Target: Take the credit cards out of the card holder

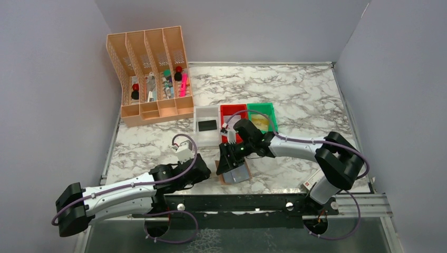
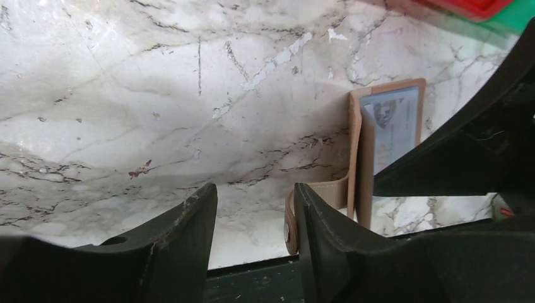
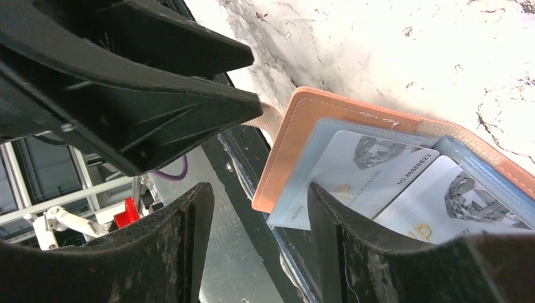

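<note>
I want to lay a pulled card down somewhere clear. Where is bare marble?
Bare marble tabletop lies behind the green plastic bin toward the right wall, and between the peach slotted organiser and the left hand. Crowded: the near edge, where the right hand covers the open brown leather wallet.

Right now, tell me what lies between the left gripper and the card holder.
Nothing: the left wrist view shows the card holder's strap between the left gripper's open fingers, over bare table.
</note>
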Controlling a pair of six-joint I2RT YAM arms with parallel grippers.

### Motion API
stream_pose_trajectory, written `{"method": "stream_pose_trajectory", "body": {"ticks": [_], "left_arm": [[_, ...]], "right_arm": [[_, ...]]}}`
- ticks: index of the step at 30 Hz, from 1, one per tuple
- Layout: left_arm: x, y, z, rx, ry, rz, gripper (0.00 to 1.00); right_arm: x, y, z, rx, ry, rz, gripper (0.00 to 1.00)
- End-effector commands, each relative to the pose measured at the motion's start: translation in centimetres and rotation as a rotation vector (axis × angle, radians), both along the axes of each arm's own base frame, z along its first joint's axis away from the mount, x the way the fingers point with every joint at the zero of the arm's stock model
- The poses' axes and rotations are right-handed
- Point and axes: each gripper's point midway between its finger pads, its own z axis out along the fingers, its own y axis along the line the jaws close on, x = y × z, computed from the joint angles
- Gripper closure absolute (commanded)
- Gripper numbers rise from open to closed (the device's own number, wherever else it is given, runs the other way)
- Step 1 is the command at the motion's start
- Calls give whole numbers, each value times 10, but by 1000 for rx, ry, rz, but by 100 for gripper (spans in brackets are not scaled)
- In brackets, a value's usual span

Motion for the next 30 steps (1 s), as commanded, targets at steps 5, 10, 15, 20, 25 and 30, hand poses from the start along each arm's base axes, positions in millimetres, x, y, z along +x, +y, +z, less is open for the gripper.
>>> {"method": "stream_pose_trajectory", "body": {"ticks": [5,10,15,20,25,30], "left_arm": [[15,6,31,-39,-85,76,48],[16,5,36,-58,-97,76,48],[19,1,42,-54,-118,51,48],[18,-12,39,-48,-120,-15,52],[19,-34,37,-61,-126,-99,60],[18,-50,32,-45,-115,-167,62]], "right_arm": [[-6,6,-9,23,51,17,40],[1,-1,-33,-95,1,19,46],[-2,-7,-56,-161,10,15,53],[7,-13,-51,-197,-58,-13,56],[22,-18,-25,-188,-155,-91,55],[38,-34,-26,-273,-216,-201,55]]}}
